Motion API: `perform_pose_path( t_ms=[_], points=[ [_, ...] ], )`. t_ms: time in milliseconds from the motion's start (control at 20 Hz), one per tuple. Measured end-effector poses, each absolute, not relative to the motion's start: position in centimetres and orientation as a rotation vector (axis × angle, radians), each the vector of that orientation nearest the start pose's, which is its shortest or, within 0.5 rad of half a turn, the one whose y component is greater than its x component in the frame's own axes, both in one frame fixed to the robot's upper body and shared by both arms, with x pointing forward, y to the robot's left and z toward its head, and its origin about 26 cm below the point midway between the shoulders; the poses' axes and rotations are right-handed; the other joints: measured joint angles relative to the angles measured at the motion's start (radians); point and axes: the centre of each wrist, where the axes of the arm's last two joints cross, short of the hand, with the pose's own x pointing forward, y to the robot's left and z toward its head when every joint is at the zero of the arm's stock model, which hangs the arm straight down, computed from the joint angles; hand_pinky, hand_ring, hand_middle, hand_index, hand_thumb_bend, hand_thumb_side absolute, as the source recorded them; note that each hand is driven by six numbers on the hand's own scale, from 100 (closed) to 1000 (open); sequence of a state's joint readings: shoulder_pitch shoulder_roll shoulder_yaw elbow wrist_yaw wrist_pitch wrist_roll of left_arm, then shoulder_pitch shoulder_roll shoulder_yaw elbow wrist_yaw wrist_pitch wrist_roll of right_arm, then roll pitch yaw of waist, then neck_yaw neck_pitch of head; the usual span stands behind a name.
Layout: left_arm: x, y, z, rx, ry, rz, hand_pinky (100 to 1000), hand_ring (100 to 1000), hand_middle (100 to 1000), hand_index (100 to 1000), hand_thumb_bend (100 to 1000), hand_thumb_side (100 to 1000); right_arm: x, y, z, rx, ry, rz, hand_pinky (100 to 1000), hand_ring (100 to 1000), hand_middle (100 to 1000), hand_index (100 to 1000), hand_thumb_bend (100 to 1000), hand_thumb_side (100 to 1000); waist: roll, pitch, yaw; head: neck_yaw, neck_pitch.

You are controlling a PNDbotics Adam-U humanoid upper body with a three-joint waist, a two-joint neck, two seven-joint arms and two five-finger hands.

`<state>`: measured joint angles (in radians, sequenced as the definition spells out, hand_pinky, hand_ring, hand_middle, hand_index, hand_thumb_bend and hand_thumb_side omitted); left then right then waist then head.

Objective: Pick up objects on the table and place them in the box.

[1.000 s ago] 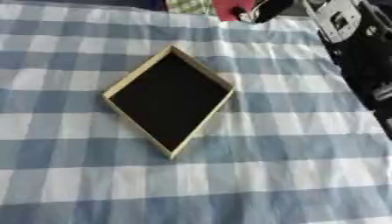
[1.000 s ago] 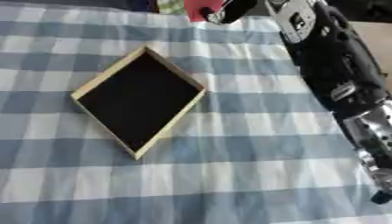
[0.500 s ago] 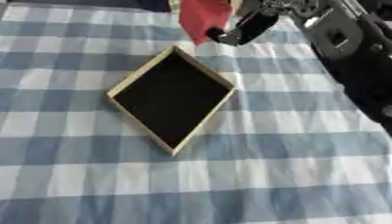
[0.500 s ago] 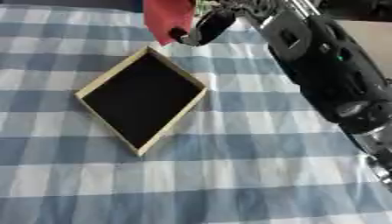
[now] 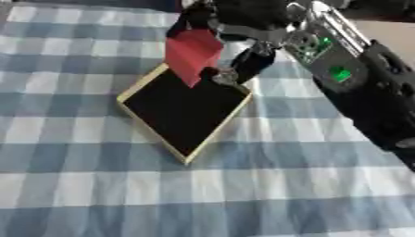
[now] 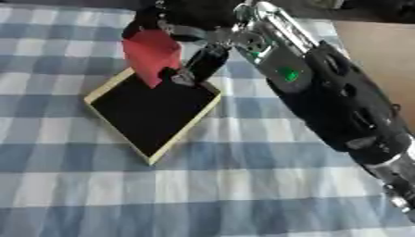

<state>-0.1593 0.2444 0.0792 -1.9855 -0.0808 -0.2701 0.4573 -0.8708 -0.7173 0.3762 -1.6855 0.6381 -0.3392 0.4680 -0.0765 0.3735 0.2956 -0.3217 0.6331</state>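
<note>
1. A blue-and-white checked cloth [image 5: 97, 194] is covering the whole table and is filling nearly all of both views; only a dark strip is showing along the far edge, and a tan patch at the upper right in the right eye view.
2. The right arm [image 6: 324, 92], black with a small green light on it, is reaching in from the right side and crossing the far right part of the cloth towards the box.
3. The box [image 5: 182, 109] is lying flat on the cloth, turned like a diamond, with a pale rim and a black inside.
4. The right hand [image 5: 243, 28] is hanging over the far corner of the box, its fingers curled round a red object.
5. The red object [image 5: 191, 53] is hanging in that hand, its lower point dipping over the far part of the box's black inside; whether it is touching the box cannot be told.
</note>
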Motion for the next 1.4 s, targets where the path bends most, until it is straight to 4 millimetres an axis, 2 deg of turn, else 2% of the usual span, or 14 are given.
perform_pose_path(
  t_ms=[300,500,650,850,1050,1150,1200,1300,1400],
  points=[
    [28.6,28.2,15.7,0.468,-2.446,0.240,683,726,595,611,100,751,37.4,-21.3,28.8,1.028,2.107,-2.360,501,483,415,620,264,100,-0.003,0.002,0.007,0.002,0.000],
    [28.6,28.1,15.7,0.466,-2.446,0.238,683,725,594,610,100,753,38.1,-21.3,27.4,1.023,2.092,-2.388,499,486,419,625,226,100,-0.006,0.010,0.013,0.001,0.000],
    [28.7,27.9,15.8,0.459,-2.449,0.245,683,724,594,610,100,753,38.5,-21.0,26.4,1.003,2.098,-2.399,534,506,441,648,208,100,-0.006,0.015,0.016,0.001,-0.001],
    [28.7,27.9,15.8,0.457,-2.450,0.244,683,724,593,609,100,755,38.8,-20.7,25.8,0.974,2.084,-2.410,615,543,471,677,231,100,-0.006,0.020,0.019,0.001,-0.001],
    [28.7,27.9,15.8,0.455,-2.448,0.241,683,724,593,608,100,757,39.0,-20.7,25.6,0.975,2.048,-2.421,728,643,569,744,250,100,-0.007,0.023,0.019,-0.001,-0.001],
    [28.7,27.8,15.8,0.452,-2.447,0.240,683,724,593,608,100,757,39.0,-20.7,25.5,0.972,2.035,-2.422,768,735,675,782,263,100,-0.007,0.024,0.019,-0.001,-0.001],
    [28.7,27.8,15.8,0.450,-2.446,0.242,683,724,593,608,100,758,39.0,-20.6,25.5,0.971,2.027,-2.422,803,811,765,813,288,100,-0.007,0.025,0.019,-0.001,-0.001],
    [28.7,27.7,15.7,0.445,-2.445,0.245,683,724,593,608,100,759,39.0,-20.7,25.5,0.973,2.008,-2.428,865,905,823,846,327,100,-0.007,0.025,0.019,-0.001,-0.001],
    [28.7,27.7,15.7,0.445,-2.445,0.245,683,724,593,608,100,759,39.0,-20.7,25.6,0.983,1.991,-2.433,920,961,880,877,388,100,-0.007,0.025,0.019,-0.001,-0.002]
  ],
)
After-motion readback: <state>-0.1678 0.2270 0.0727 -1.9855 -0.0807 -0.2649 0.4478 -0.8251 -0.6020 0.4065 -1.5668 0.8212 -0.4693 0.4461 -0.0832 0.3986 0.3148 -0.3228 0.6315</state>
